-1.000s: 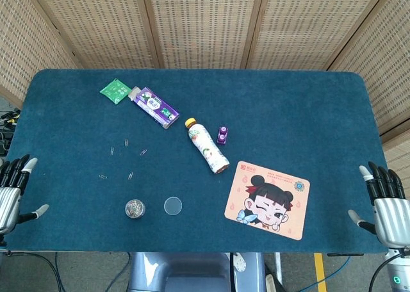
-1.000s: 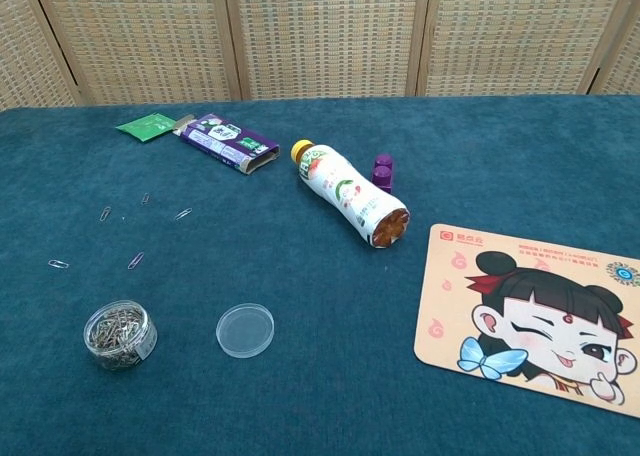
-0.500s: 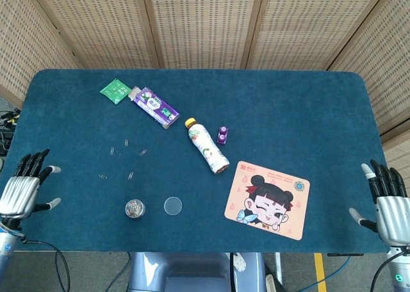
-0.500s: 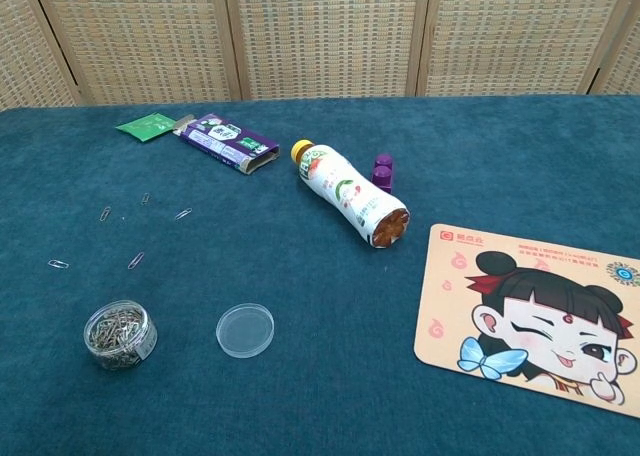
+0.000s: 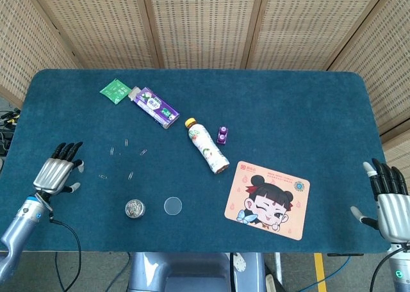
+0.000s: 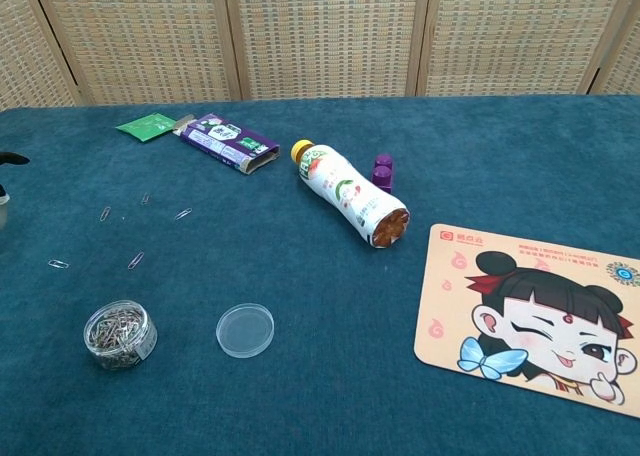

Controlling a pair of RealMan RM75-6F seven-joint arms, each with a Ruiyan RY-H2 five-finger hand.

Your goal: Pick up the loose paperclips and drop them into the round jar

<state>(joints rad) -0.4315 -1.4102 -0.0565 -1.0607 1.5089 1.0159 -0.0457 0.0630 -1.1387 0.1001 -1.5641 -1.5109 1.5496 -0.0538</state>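
Several loose paperclips lie on the blue cloth: one [image 5: 102,176] nearest my left hand, another [image 5: 130,175], and others [image 5: 126,142] further back; the chest view shows them too, such as a paperclip [image 6: 58,264]. The round clear jar [image 5: 134,209] [image 6: 120,333] holds many clips, and its lid [image 5: 172,205] [image 6: 245,330] lies beside it. My left hand [image 5: 56,174] hovers open over the table's left side, just left of the clips; only a fingertip [image 6: 12,159] shows in the chest view. My right hand [image 5: 389,205] is open, off the table's right edge.
A juice bottle [image 5: 207,146] lies on its side mid-table, a small purple block [image 5: 223,135] beside it. A purple carton [image 5: 154,107] and green packet [image 5: 115,90] lie at the back left. A cartoon mat [image 5: 268,199] covers the front right.
My left hand has moved from off the left edge in over the table toward the paperclips. The right hand has barely shifted.
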